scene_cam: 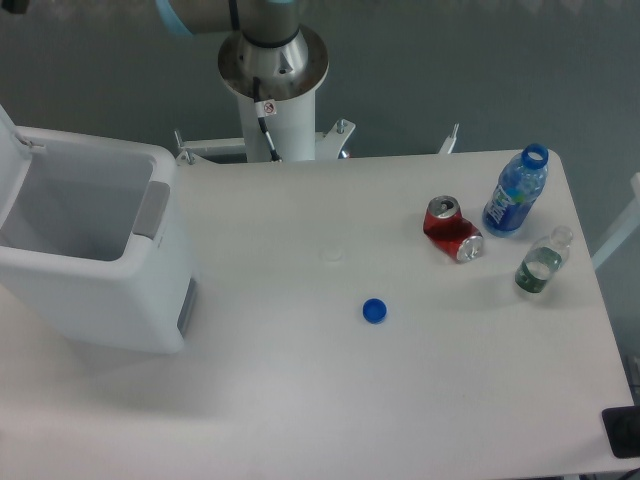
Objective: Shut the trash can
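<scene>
The large white boxy plastic trash can [90, 250] is found at the left edge of the frame, standing on the white table [400, 400] with its mouth open. Its flat hinged white lid [8, 150] is raised at the far left, only a sliver of it being in view. A grey latch strip [152, 208] is noted on the rim facing the table's centre. The bin is judged to be light, rigid and smooth-walled, liable to slide if pushed sideways. The lid is judged to swing freely on its hinge. It would best be pressed from behind its upper edge and brought down towards the latch, not gripped.

At the very top left corner, a small dark part [14, 6] is seen, possibly the gripper, nearly all of it cut off by the frame. Whether the fingers are apart or together cannot be told. Nothing is seen to be held or touched. The arm's white base column [275, 110] is mounted at upper centre.

Further right, a blue bottle cap [375, 311] lies at mid-table. A crushed red soda can [452, 230], a capped blue plastic bottle [517, 192] and a small clear bottle [543, 262] are grouped at the upper right, well apart from the bin.
</scene>
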`<state>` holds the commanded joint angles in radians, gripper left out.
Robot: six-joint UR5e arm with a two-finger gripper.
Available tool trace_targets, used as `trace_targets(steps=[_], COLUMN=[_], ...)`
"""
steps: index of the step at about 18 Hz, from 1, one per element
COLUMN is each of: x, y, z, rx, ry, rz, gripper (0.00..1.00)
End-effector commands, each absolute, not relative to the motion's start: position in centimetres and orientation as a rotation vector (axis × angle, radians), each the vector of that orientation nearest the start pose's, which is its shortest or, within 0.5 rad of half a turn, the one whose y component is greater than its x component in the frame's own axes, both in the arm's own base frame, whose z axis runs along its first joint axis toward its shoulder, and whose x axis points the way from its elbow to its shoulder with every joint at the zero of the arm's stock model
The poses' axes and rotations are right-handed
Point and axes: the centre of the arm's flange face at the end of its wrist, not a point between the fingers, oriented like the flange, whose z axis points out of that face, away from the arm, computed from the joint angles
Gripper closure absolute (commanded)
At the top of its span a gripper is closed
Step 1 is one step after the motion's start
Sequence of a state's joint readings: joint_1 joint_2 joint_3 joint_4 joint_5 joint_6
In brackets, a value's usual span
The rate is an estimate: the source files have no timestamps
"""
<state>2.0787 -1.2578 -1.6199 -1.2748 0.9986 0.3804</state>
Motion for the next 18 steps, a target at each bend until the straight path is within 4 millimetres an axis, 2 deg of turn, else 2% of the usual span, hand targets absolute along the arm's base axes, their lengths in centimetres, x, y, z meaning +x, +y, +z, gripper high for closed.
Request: trace_targets(steps=[4, 9, 13, 18], x=[-0.9, 0.5, 1.3, 1.7], y=[44.5, 46.7, 48.3, 49.5], z=[65.0, 65.5, 65.2, 65.9], rx=[-2.401, -2.399, -2.388, -2.381], ry=[0.101, 0.158, 0.172, 0.177], rz=[-0.371, -0.397, -0.409, -0.411], gripper=[0.96, 0.96, 0.96, 0.96])
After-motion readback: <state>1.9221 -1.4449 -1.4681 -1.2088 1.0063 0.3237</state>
